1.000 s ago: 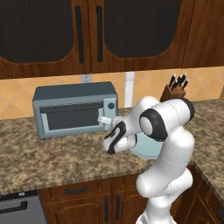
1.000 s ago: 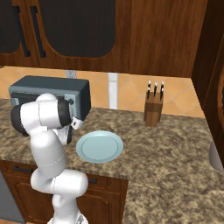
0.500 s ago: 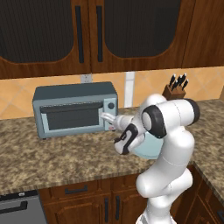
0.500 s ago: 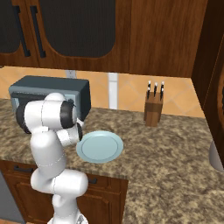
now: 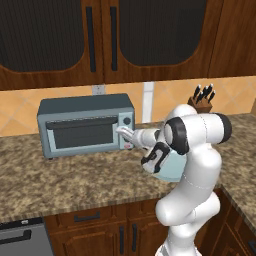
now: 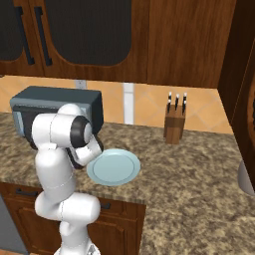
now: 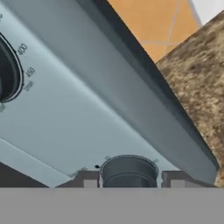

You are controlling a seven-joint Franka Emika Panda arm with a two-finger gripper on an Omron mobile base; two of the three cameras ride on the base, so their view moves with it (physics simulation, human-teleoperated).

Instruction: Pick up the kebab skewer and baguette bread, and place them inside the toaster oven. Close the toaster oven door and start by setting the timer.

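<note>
The blue-grey toaster oven (image 5: 85, 107) (image 6: 55, 97) stands on the counter at the back left. The toaster oven door (image 5: 82, 135) is up and shut, and its glass is dark. The kebab skewer and the baguette bread are hidden from view. My gripper (image 5: 123, 133) (image 7: 130, 180) reaches to the knob panel at the oven's right. In the hand view a round grey knob (image 7: 129, 168) sits between the dark fingertips (image 7: 89, 179), which stand open around it. A larger dial (image 7: 6, 72) with printed numbers lies further along the panel.
A pale blue plate (image 6: 113, 167) (image 5: 172, 170) lies bare on the counter right of the oven, under my forearm. A wooden knife block (image 5: 202, 100) (image 6: 174, 124) stands at the back right by the tiled wall. Dark wall cabinets hang above.
The hand has risen from low in front of the oven and stretched out to the knob panel, where its fingers now flank the knob. The oven and the plate have not moved.
</note>
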